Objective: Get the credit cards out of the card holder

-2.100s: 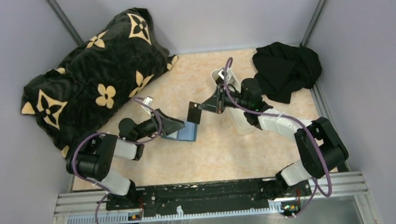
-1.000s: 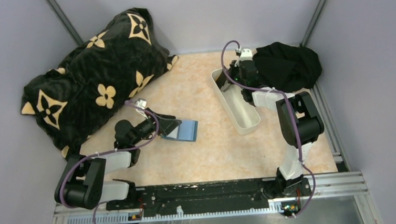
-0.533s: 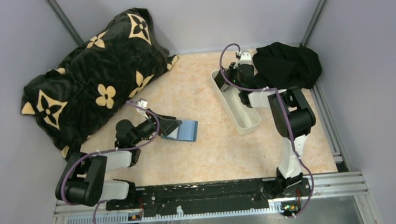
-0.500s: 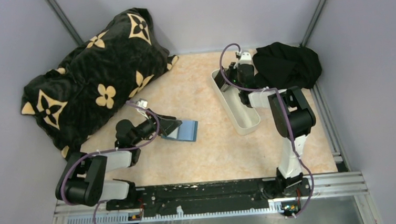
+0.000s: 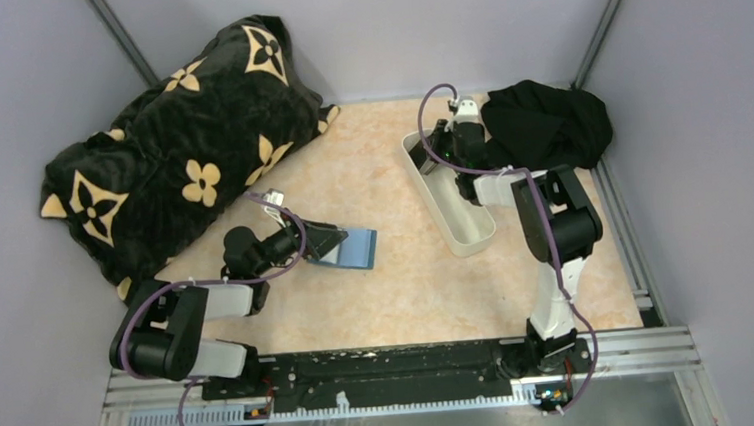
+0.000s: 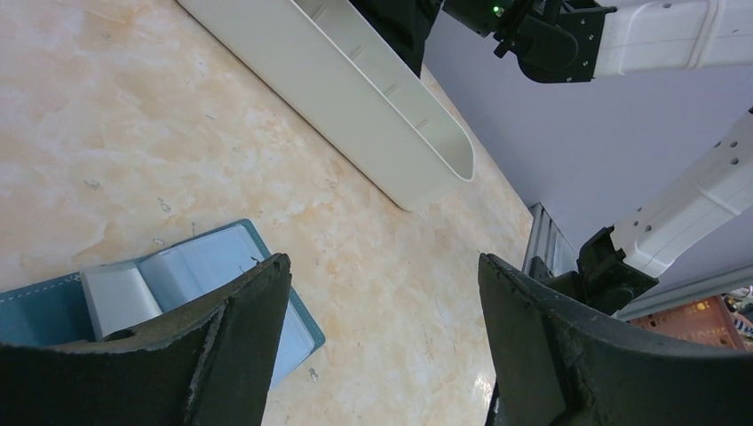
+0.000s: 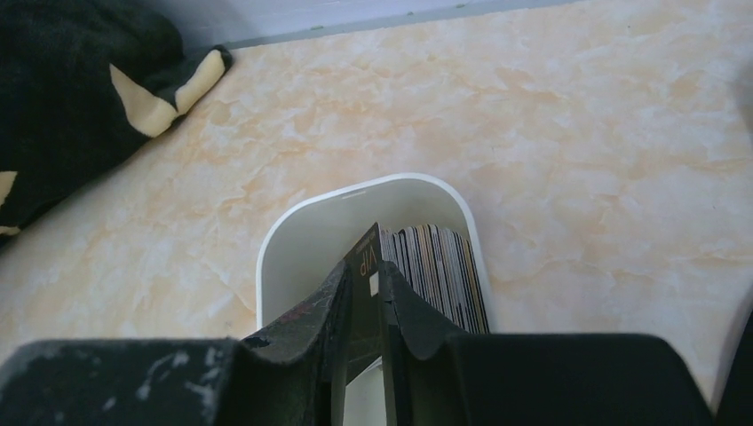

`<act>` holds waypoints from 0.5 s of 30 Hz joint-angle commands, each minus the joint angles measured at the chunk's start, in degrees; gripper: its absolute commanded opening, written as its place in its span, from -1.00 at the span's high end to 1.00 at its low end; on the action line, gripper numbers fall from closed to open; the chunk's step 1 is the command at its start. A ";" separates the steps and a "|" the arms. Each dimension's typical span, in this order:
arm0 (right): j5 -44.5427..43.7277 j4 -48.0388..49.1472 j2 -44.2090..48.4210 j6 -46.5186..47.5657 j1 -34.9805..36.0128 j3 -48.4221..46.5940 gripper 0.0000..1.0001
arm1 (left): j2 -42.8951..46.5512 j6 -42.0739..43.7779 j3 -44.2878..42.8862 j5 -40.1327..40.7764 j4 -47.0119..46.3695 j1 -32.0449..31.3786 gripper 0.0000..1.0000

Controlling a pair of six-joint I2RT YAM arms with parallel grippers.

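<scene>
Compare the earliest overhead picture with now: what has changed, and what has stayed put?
The right claw carried a dark card from mid-table, near the holder, away to the tray's far end, where it sits beside other cards. The left claw stayed open at the holder.

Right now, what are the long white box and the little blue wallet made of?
The white tray looks like hard plastic: smooth and slightly glossy, with thin moulded walls and rounded corners. The card holder seems to be leather or faux leather: matte teal, with light stitching along its edge and a paler lining.
</scene>
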State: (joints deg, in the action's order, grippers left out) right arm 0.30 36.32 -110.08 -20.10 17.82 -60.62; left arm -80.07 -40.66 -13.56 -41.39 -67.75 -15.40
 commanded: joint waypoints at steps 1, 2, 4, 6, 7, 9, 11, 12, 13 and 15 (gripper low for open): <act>0.36 1.10 5.43 1.76 -0.02 0.22 0.66 | -0.35 0.64 0.20 -1.30 -2.82 -0.25 -0.67; 0.26 0.89 5.65 1.92 0.00 0.13 0.72 | -0.38 0.59 0.27 -1.25 -2.97 -0.25 -0.67; 0.01 0.10 5.43 2.08 -0.12 -0.55 0.83 | -0.43 0.54 0.42 -1.32 -3.30 -0.25 -0.67; 0.19 -0.21 5.43 2.08 -0.08 -0.85 0.92 | -0.39 0.35 0.42 -1.12 -3.37 -0.24 -0.67; 0.49 -0.06 5.67 1.86 0.05 -0.71 0.95 | -0.31 0.26 0.49 -0.84 -3.11 -0.24 -0.67; 0.73 0.29 6.95 1.77 0.35 0.33 0.99 | 0.34 0.57 0.27 1.00 -1.24 -0.25 -0.68; 0.35 -0.39 8.74 2.04 1.23 1.02 0.99 | 1.69 2.04 -0.40 5.78 5.09 -0.64 -0.70; 0.32 -0.91 9.56 2.00 1.84 1.46 0.99 | 2.51 3.17 -0.68 9.74 8.53 -1.30 -0.76; 0.28 -1.39 10.47 2.11 2.59 1.79 0.99 | 3.48 4.10 -0.94 13.96 11.95 -1.83 -0.83; -0.55 -4.15 12.25 3.28 4.72 2.03 0.93 | 5.26 5.45 -1.62 19.75 17.27 -2.40 -0.98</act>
State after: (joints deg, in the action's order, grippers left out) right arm 0.05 33.04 -104.25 -18.98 19.00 -58.87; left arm -78.04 -39.05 -13.61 -34.06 -61.54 -16.60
